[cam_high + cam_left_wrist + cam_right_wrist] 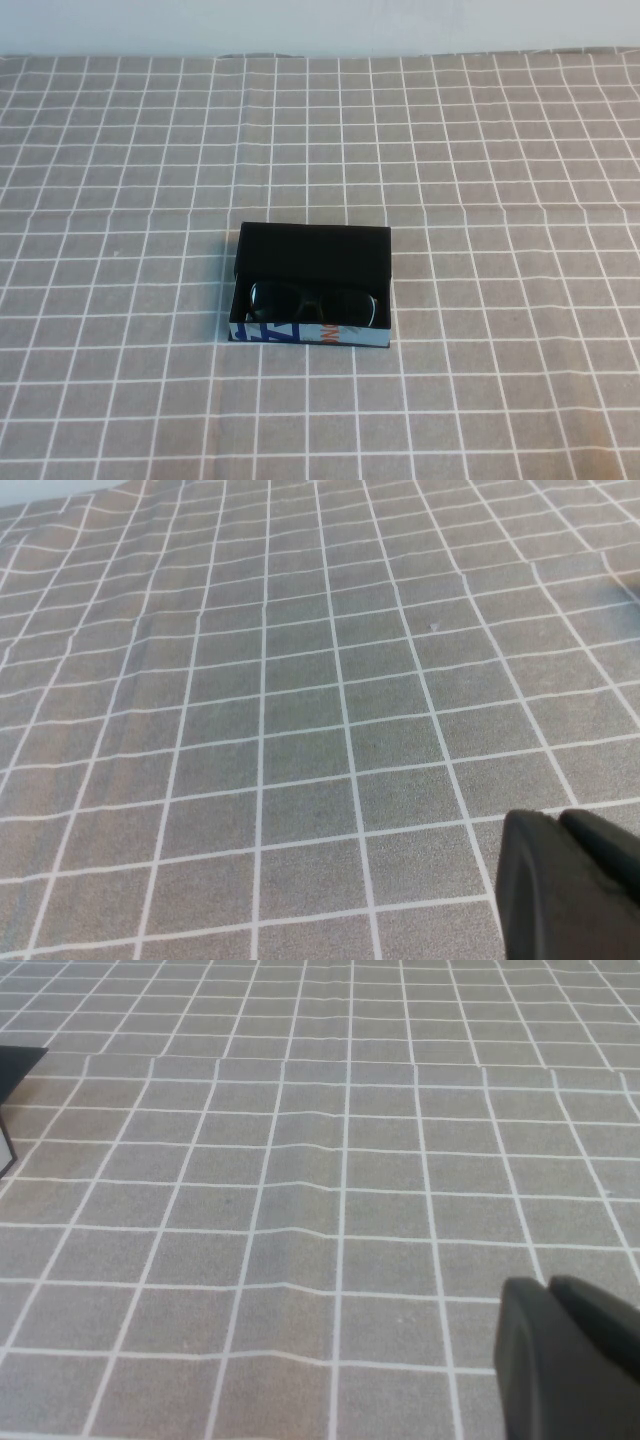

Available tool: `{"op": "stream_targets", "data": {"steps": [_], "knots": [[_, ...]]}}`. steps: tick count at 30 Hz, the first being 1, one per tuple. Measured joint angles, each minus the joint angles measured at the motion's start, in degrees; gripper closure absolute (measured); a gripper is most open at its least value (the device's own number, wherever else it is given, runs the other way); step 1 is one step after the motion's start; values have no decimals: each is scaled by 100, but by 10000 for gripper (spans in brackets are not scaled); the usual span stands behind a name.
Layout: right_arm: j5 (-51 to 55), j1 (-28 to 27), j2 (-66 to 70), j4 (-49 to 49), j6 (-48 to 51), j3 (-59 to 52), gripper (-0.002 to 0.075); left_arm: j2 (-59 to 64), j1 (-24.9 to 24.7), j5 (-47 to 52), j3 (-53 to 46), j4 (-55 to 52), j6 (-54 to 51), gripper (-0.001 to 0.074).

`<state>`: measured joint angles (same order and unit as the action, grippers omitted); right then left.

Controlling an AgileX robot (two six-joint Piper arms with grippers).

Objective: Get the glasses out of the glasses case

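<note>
- The case (312, 285) sits near the middle of the table (520, 380), its blue, white and orange patterned front edge (305, 335) facing the robot.
- The near part of the case stands open; its flat black lid (314, 255) covers the far part only.
- The glasses (313, 305) lie inside the case, in the open part just behind the patterned edge. The dark lenses and black frame show, with the frame's far side running under the lid's near edge. The arms of the glasses cannot be made out.
- Nothing else shows inside the case.
- The table is covered by a grey cloth (120, 150) with a white grid, creased in a few lines around and beyond the case.
- A pale wall (320, 25) runs along the table's far edge.
- Neither arm shows in the high view.
- The left gripper (572, 885) appears only in the left wrist view, as a dark rounded shape at the frame's edge, above bare cloth. How far open it is cannot be told; nothing is seen in its hold.
- The right gripper (570, 1355) appears the same way in the right wrist view, over bare cloth, with a black corner of the case (15, 1070) at the opposite edge, well apart from it. Its opening cannot be told either, and it holds nothing visible.
</note>
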<state>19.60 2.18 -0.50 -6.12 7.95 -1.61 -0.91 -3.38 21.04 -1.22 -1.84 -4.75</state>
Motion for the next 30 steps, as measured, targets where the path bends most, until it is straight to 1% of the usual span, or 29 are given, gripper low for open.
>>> {"op": "stream_targets", "data": {"steps": [16,19,21,23,30], "knots": [[0,0,0,0,0,0,744,0,0,0,0,0,0,739],[-20,0,0,-137,0,0,744,0,0,0,0,0,0,739],[-93,0,0,-496,0,0,744,0,0,0,0,0,0,739],[-221,0,0,-1104,0,0,744,0,0,0,0,0,0,739],[-1216,0,0,-3773,0,0,744,0,0,0,0,0,0,739]]}}
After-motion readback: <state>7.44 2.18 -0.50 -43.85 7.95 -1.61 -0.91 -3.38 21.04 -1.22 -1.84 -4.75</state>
